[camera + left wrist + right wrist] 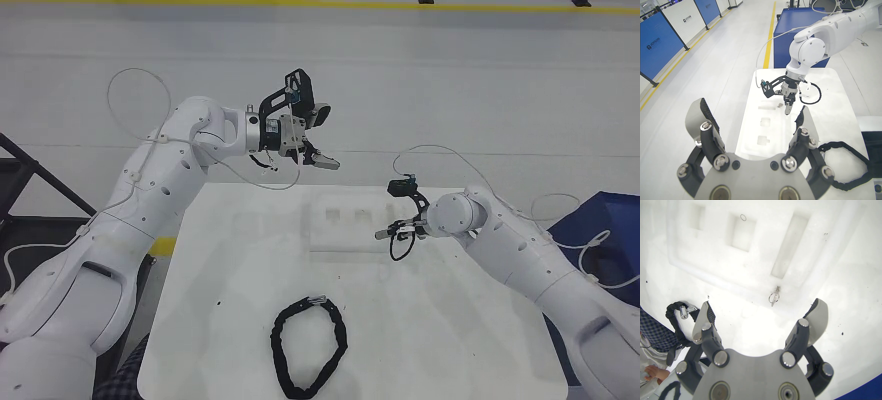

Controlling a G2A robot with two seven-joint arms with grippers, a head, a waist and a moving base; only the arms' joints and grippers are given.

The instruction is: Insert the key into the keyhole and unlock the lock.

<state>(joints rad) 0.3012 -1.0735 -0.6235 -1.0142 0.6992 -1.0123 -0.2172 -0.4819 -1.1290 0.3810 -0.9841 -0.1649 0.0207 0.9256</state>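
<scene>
Top view: the left claw (322, 157) hangs past the worktop's (480, 340) far edge, and the lock (308, 345) lies well apart from it. Left wrist view: its jaws gape, holding nothing. Right wrist view: the right claw (762, 302) is spread wide, with the key (774, 297) just ahead of its tips on the foam tray (715, 266).

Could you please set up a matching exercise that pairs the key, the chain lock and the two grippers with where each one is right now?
Things:
1 key
2 chain lock
3 left gripper
4 right gripper

Places:
A looped on the near part of the table
B open, raised by the table's far edge
C on the foam tray, at the end of its long slot
D open, low beside the key

Pairs: 1-C; 2-A; 3-B; 4-D
</scene>
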